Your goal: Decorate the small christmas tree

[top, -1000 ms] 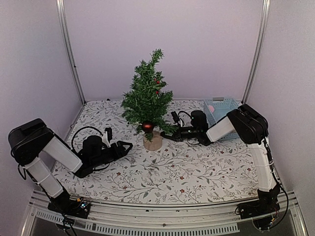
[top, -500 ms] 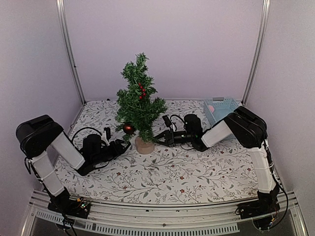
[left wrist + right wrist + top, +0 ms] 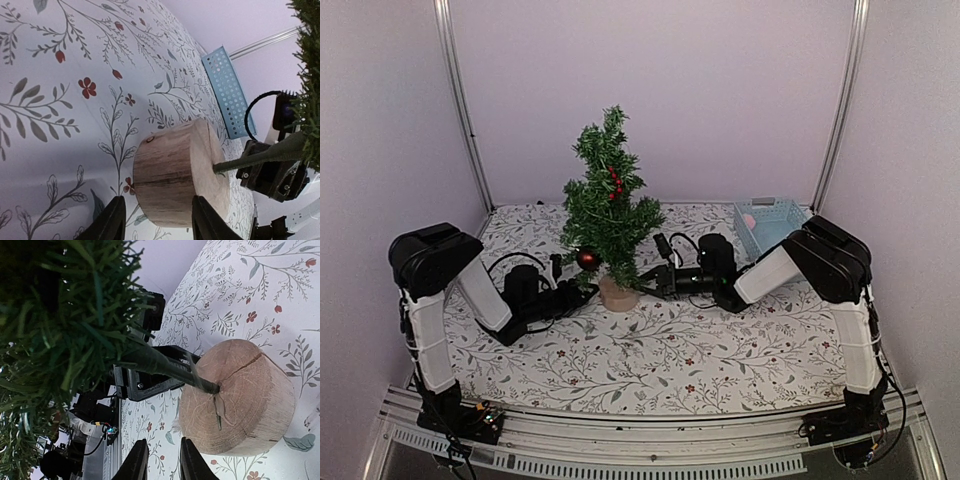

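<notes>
My left pincer (image 3: 157, 220) has its two black fingers (image 3: 114, 220) apart, and the one short round pale wooden stump (image 3: 175, 175) sits just ahead of the tips. I can't tell whether they touch it. My right pincer (image 3: 162, 460) shows a narrow gap with nothing between its tips, and the same stump lies just ahead and to one side of it.

The single small dark-green bristly Christmas tree (image 3: 608, 215) stands upright between the two pincers, and its thin green stem is set into the stump's top. I count one dark red ball (image 3: 586, 258) on a low branch on the left pincer's side and one cluster of red berries (image 3: 615, 180) near the pointed top.

Behind the right pincer sits one pale blue perforated basket (image 3: 767, 222) holding one pink ball (image 3: 748, 220). Everything rests on a white cloth printed with flowers (image 3: 670, 350).
</notes>
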